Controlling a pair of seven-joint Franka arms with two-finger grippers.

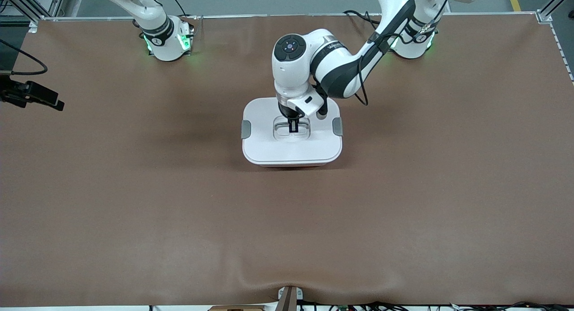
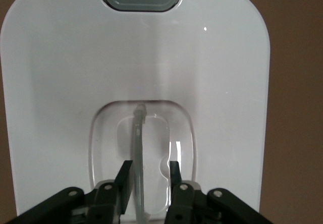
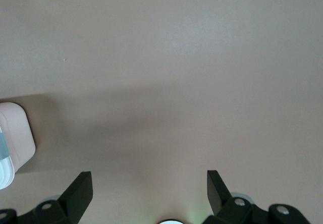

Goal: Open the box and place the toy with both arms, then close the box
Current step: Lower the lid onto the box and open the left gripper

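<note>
Mid-bench: box (image 1: pixel 291 142), white lid (image 2: pixel 65 82) on, grey clips (image 1: pixel 246 129) at both ends. Toy not visible, presumably inside.

Over the lid's recessed handle (image 2: pixel 139 153): left claw (image 2: pixel 150 176), fingers slightly apart, straddling the thin handle bar without clamping it.

At the left edge of the front view, over bare bench (image 3: pixel 176 57) away from the box: right claw (image 3: pixel 150 183), fingers wide apart, empty, waiting.

Step in hand, judging by the seated lid: closing, near the end, or lid handling about to start; cannot tell which. Next move likely calls for lowering the left claw to grip the handle bar.
</note>
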